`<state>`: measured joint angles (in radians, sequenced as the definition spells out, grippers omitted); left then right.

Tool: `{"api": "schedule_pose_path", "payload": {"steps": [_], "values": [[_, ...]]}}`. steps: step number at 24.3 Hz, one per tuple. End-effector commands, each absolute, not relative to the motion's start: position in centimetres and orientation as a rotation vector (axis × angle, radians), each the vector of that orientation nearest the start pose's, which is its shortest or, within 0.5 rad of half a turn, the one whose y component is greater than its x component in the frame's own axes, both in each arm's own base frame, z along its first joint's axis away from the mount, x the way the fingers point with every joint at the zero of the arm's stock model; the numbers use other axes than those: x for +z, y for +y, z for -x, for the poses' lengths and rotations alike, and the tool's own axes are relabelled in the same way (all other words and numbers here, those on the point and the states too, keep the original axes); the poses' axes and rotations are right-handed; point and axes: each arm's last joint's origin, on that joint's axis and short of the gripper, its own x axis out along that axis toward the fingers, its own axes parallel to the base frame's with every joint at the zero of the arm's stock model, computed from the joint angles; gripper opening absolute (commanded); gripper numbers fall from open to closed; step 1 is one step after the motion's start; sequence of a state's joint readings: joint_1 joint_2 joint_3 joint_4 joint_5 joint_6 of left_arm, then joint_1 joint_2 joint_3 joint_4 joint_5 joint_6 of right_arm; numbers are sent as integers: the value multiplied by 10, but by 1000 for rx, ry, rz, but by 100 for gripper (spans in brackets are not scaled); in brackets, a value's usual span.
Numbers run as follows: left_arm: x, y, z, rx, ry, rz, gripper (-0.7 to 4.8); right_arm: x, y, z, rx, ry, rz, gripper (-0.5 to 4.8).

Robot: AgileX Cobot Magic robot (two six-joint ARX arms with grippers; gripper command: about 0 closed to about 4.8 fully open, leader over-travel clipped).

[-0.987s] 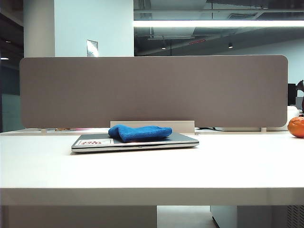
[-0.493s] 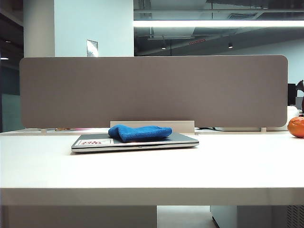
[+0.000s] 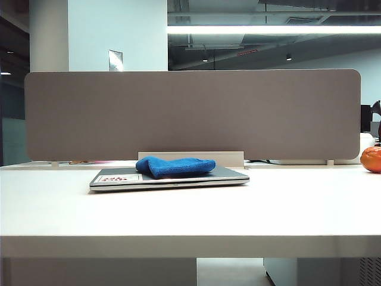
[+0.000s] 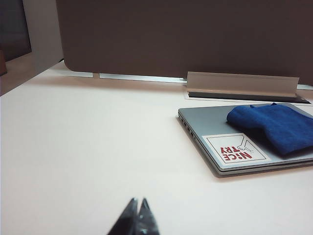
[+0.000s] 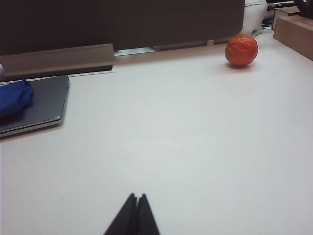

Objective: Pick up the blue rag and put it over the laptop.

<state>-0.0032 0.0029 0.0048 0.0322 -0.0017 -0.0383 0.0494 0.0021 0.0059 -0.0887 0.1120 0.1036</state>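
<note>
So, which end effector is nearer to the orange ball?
Right. The right end effector faces the orange ball across bare table; the left end effector sits left of the laptop.

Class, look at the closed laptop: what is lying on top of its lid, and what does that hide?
The blue rag lies bunched on the laptop lid, beside its sticker. The lid beneath the rag is hidden.

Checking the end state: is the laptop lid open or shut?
Shut: the laptop lies flat on the table, the blue rag resting on its lid.

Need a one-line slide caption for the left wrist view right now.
Blue rag lying on the closed laptop, beside its sticker; left gripper shut above the bare table.
</note>
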Motion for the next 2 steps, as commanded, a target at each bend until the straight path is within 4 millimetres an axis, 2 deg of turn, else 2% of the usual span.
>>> {"api": "schedule_pose_path", "payload": {"steps": [1,2], "values": [[170,-1,-97,-10,-42,38,-5,156,2,-97,-66,74,-94,0],[170,-1,-97,-10,-42,38,-5,156,2,-97,-66,74,-94,0]]}}
